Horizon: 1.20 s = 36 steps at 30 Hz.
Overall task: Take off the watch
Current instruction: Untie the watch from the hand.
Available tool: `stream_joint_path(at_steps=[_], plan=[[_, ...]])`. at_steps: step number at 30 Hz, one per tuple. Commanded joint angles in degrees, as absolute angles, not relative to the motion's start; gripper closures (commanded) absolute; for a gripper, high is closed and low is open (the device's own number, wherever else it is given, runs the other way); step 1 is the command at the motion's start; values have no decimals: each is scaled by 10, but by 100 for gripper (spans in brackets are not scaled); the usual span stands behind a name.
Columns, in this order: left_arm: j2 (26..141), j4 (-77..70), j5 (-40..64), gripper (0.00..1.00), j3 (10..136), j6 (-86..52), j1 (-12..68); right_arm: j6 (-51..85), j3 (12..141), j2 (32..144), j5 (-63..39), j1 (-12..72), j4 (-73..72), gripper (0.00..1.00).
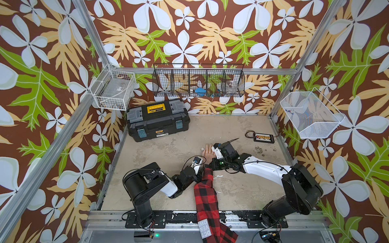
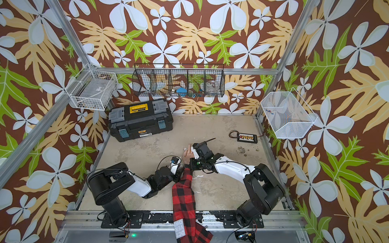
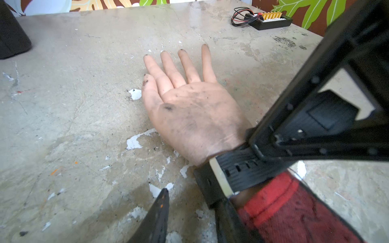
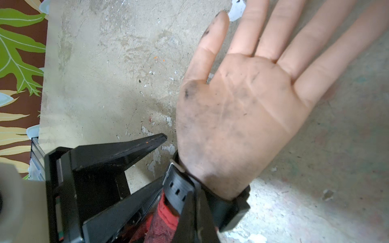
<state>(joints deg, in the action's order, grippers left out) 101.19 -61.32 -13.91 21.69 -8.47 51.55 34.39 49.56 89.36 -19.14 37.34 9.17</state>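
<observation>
Now the right arm [image 1: 264, 169] bends over the watch [image 3: 237, 168].

The watch [image 3: 240, 168] shows only its strap, the case hidden beneath the dummy hand [image 3: 193, 109]; in both top views it lies hidden where the arms meet; the right gripper [image 4: 189, 192] is blurred and cut off at six o'clock; the contents of the basket [image 1: 199, 83] at twelve o'clock are too small to tell.

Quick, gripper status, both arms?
Left gripper: open, holding nothing; one jaw against the watch strap.
Right gripper: shut, tips on the strap; whether it truly pinches it cannot be told.
</observation>
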Motion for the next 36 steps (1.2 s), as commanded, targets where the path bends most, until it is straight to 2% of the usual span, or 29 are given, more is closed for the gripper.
stream_joint_path(at_steps=[1, 12, 16, 20, 25, 28, 34, 36], plan=[[1025, -748, -158, 61, 209, -46, 520, 336, 495, 901, -251, 378, 129, 100], [1068, -927, -142, 66, 188, 16, 527, 335, 495, 906, -253, 381, 132, 100], [1071, -928, -146, 68, 198, 22, 527, 335, 495, 908, -255, 384, 133, 100], [1080, -914, -167, 75, 211, 25, 528, 335, 495, 908, -256, 388, 133, 100], [1096, -895, -163, 77, 221, 19, 528, 335, 493, 905, -256, 388, 135, 100], [1111, -903, -169, 82, 222, 17, 528, 335, 491, 902, -254, 388, 135, 100], [1114, -915, -174, 99, 215, 23, 528, 328, 496, 894, -243, 388, 147, 100], [1105, -915, -174, 100, 209, 27, 528, 322, 503, 892, -233, 388, 156, 100]])
